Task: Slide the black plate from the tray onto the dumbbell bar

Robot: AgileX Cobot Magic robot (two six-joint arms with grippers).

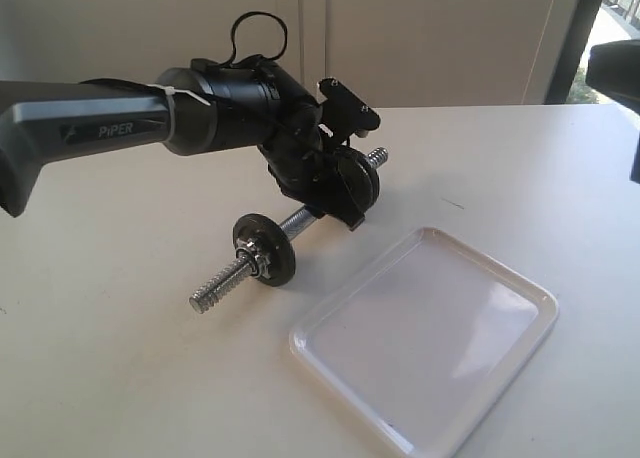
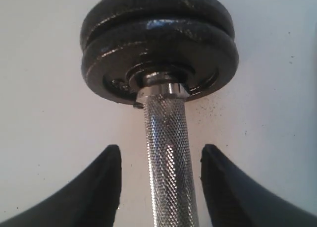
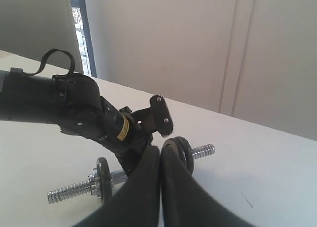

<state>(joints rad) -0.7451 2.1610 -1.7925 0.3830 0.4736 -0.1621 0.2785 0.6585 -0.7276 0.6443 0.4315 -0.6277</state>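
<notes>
The dumbbell bar (image 1: 232,277) lies on the white table, left of the tray (image 1: 430,328), which holds nothing. Near its front threaded end sits one black disc (image 1: 265,250) with a silver star nut. Two black plates (image 2: 158,43) sit stacked on the far end (image 3: 181,151), with bare thread (image 1: 377,158) sticking out beyond them. My left gripper (image 1: 345,193) is open, its fingers on either side of the knurled middle of the bar (image 2: 166,152) without touching it. My right gripper (image 3: 160,148) is shut on nothing, held well back from the bar.
The left arm (image 1: 90,128) reaches in from the left above the table. A dark part of the right arm (image 1: 615,68) shows at the upper right edge. A wall (image 3: 198,48) stands behind the table.
</notes>
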